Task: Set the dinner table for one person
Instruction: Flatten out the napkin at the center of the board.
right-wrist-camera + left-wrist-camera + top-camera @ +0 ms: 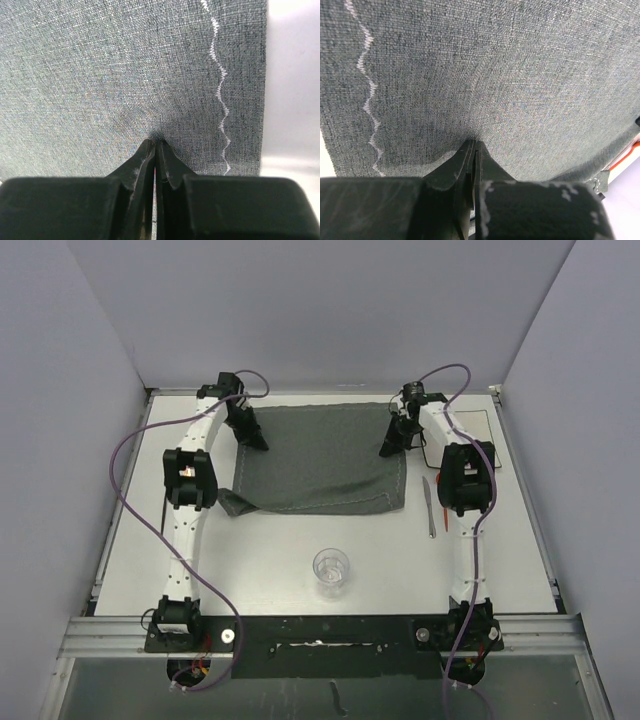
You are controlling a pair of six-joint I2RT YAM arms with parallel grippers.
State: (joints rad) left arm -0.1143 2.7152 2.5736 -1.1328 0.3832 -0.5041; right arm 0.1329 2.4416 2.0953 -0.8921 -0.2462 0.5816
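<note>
Dark grey stitched cloth placemat point(320, 455), long axis L-R at frame centre on white rectangular desk point(262, 562), is pinched near upper corners by left fingers point(256, 438) & right fingers point(392, 443).

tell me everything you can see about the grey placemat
The placemat is a dark grey woven cloth, roughly rectangular, with a wavy white stitch line running near its side edges. It lies mostly flat on the far half of the white table, but its near left corner is folded and rumpled. The left gripper and right gripper, both shut, pinch it near its far corners, where the fabric puckers.
</note>
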